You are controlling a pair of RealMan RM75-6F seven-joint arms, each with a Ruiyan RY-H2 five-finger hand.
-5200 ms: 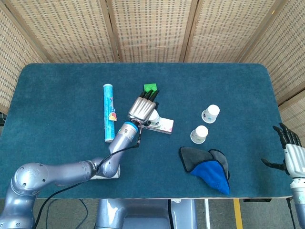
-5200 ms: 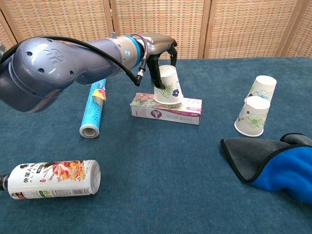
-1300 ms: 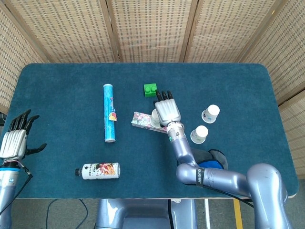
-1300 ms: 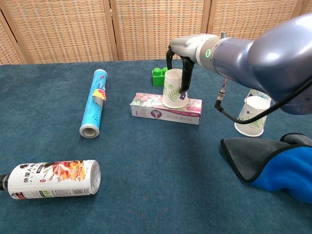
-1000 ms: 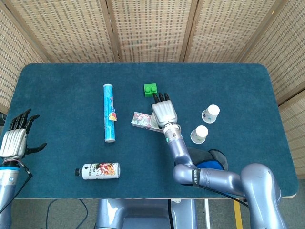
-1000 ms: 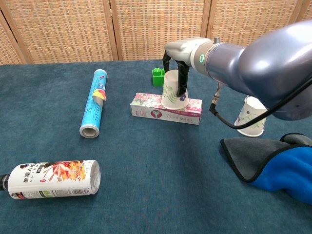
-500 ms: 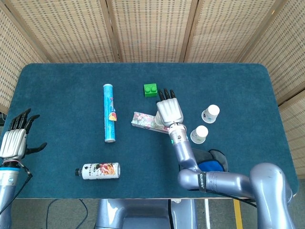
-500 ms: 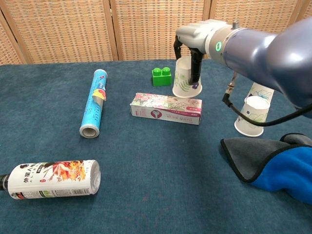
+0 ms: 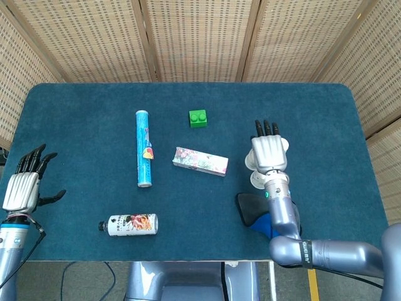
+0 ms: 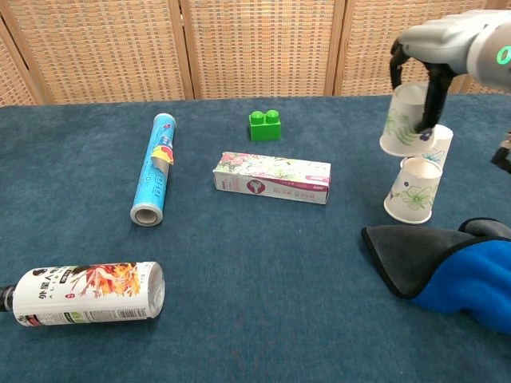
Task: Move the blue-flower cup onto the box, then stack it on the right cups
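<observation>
The blue-flower cup (image 10: 402, 121), white paper with leaf and flower print, hangs upside down in the air, gripped from above by my right hand (image 10: 427, 49). It hovers just above and left of the two right cups: the near one (image 10: 413, 190) and the far one (image 10: 436, 144), both upside down on the cloth-covered table. In the head view my right hand (image 9: 269, 152) covers the held cup and most of both right cups. The floral box (image 10: 271, 177) lies bare at mid-table. My left hand (image 9: 22, 185) hangs open over the table's left part.
A green brick (image 10: 265, 125) sits behind the box. A blue tube (image 10: 154, 167) lies to its left and a bottle (image 10: 84, 293) lies near the front left. A grey and blue cloth (image 10: 447, 267) is heaped just in front of the right cups.
My right hand has lifted the blue-flower cup off the box and carried it right, over the two right cups. The box is now bare. My left hand has moved away to the left.
</observation>
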